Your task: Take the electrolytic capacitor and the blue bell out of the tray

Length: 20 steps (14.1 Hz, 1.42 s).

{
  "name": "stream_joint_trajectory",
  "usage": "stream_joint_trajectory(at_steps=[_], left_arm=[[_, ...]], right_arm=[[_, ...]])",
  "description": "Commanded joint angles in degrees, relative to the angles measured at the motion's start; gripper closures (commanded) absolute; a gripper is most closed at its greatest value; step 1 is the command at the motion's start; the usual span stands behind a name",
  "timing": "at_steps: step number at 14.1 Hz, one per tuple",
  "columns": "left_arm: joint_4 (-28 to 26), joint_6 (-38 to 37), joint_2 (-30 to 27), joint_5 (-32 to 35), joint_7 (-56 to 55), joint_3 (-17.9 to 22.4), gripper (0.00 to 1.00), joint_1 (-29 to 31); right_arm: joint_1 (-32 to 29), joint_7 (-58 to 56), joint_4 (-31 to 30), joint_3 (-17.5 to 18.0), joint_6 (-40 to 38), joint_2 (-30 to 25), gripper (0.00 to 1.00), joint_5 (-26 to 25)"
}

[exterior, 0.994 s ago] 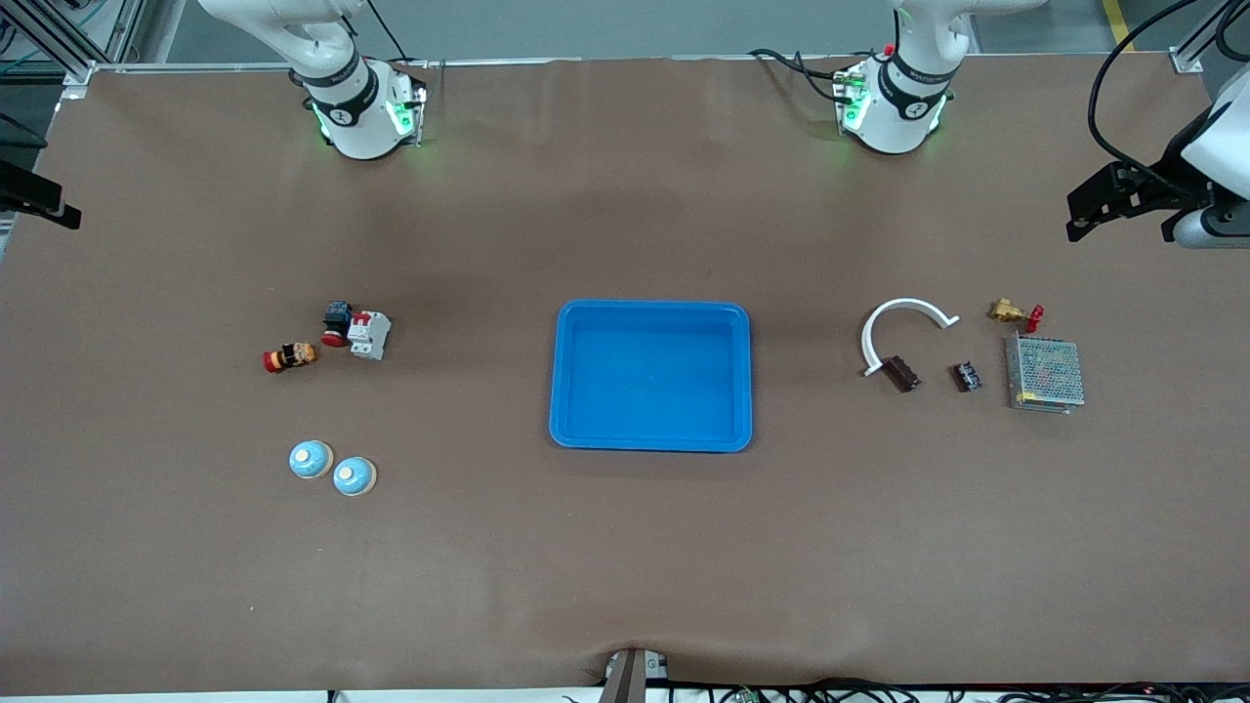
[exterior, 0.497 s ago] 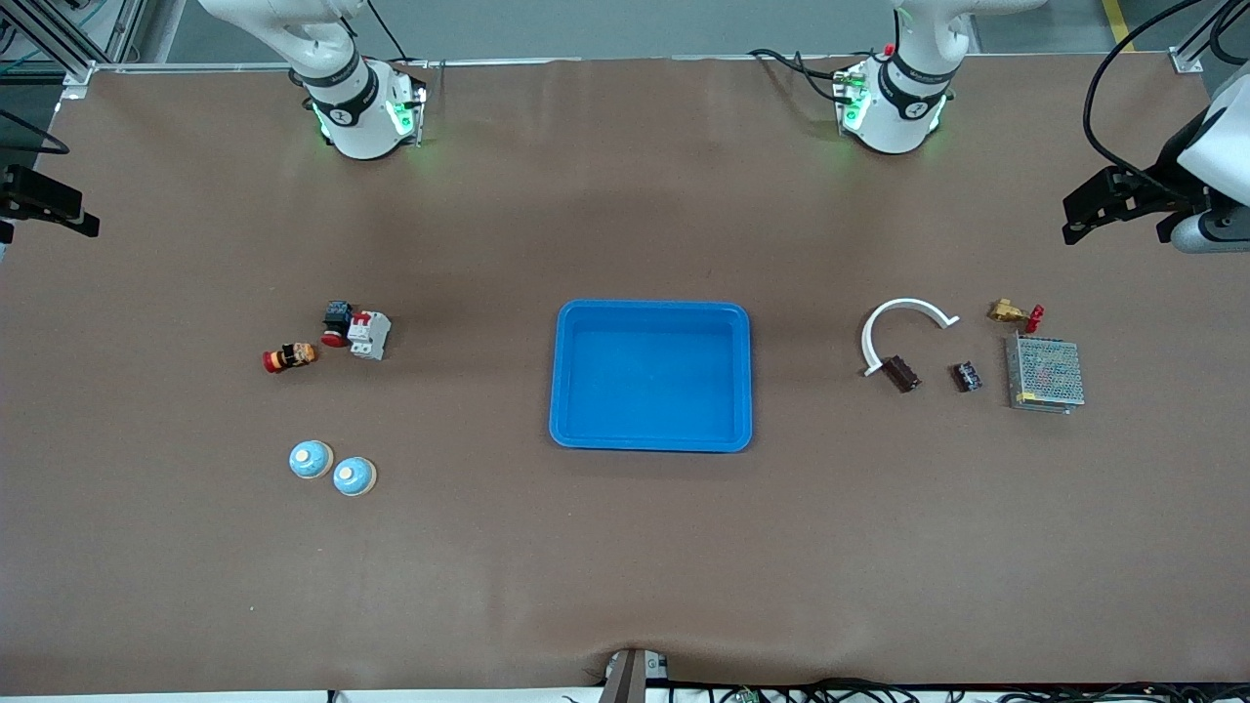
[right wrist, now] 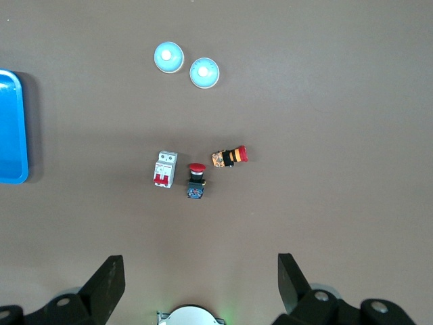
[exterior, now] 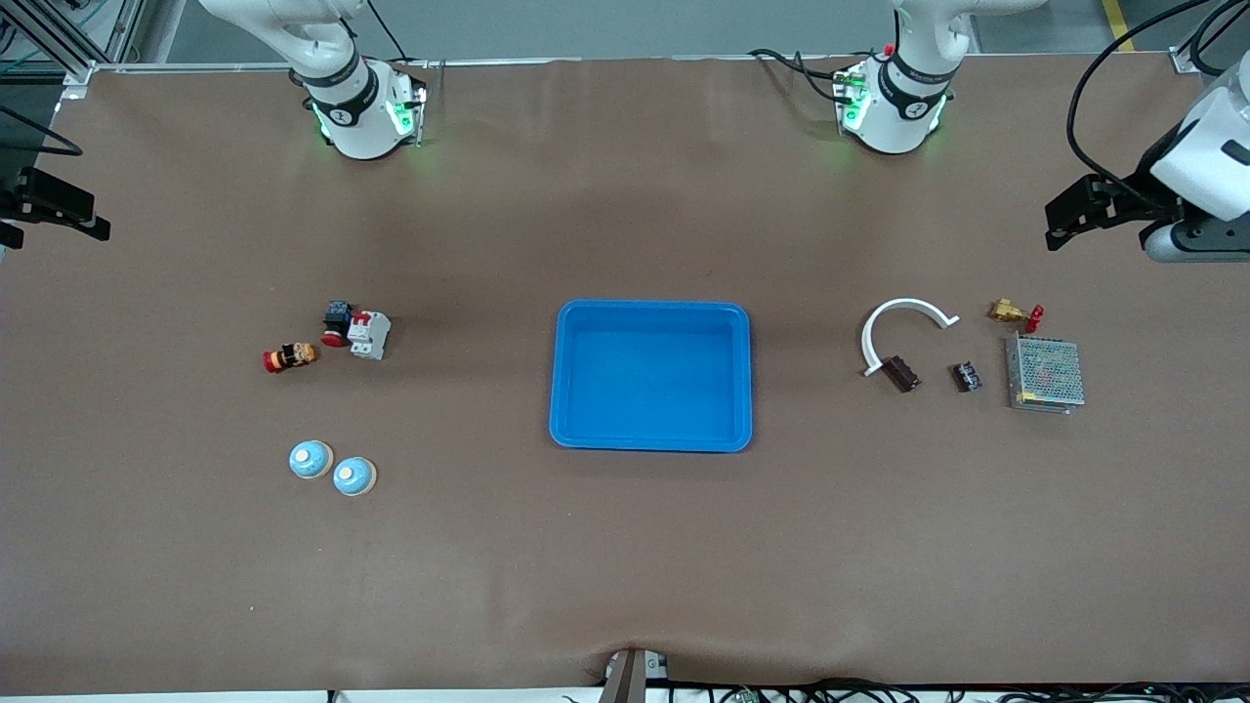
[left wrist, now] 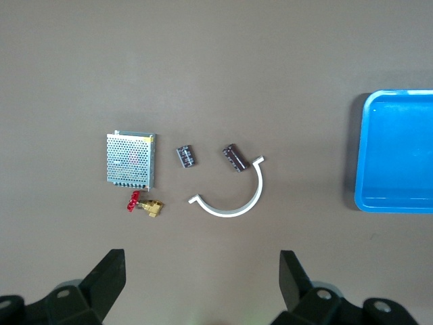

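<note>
Tray point(exterior: 651, 310), blue and holding nothing, sits at the middle of the table point(exterior: 625, 566). Toward the left arm's end lie two capacitors: one point(exterior: 901, 373) touches the end of a white curved strip point(exterior: 894, 320), and the other point(exterior: 967, 376) lies between that one and a metal mesh box point(exterior: 1045, 372). A brass fitting with a red handle point(exterior: 1016, 313) sits just beside the box, farther from the front camera. Toward the right arm's end, two blue bells point(exterior: 312, 460) point(exterior: 354, 476) stand side by side, nearly touching, nearer to the front camera than a white breaker point(exterior: 369, 334), a red-capped push button point(exterior: 337, 323) just beside it, and an orange and red switch point(exterior: 289, 357) lying apart from them. The left gripper point(left wrist: 201, 288) hangs high over the table's edge at the left arm's end, its fingers point(left wrist: 293, 276) spread wide with nothing between them; its wrist view looks down on the capacitors, strip, box and fitting. The right gripper point(right wrist: 200, 284) hangs high at the right arm's end, its fingers point(right wrist: 107, 282) likewise spread and holding nothing, with the bells, breaker, button and switch in its wrist view. Neither gripper touches anything.
</note>
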Motion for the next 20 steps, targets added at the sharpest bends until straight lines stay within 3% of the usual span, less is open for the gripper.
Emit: stream_joint_trajectory(at_steps=[1, 20], left_arm=[[1.6, -0.3, 0.9, -0.2, -0.9, -0.1, 0.0, -0.2], [1.8, -0.3, 1.5, -0.2, -0.8, -0.1, 0.0, -0.3]], right_arm=[[-1.1, 0.7, 0.7, 1.0, 0.0, 0.4, 0.0, 0.7], [-1.2, 0.6, 0.7, 1.2, 2.0, 1.1, 0.0, 0.4]])
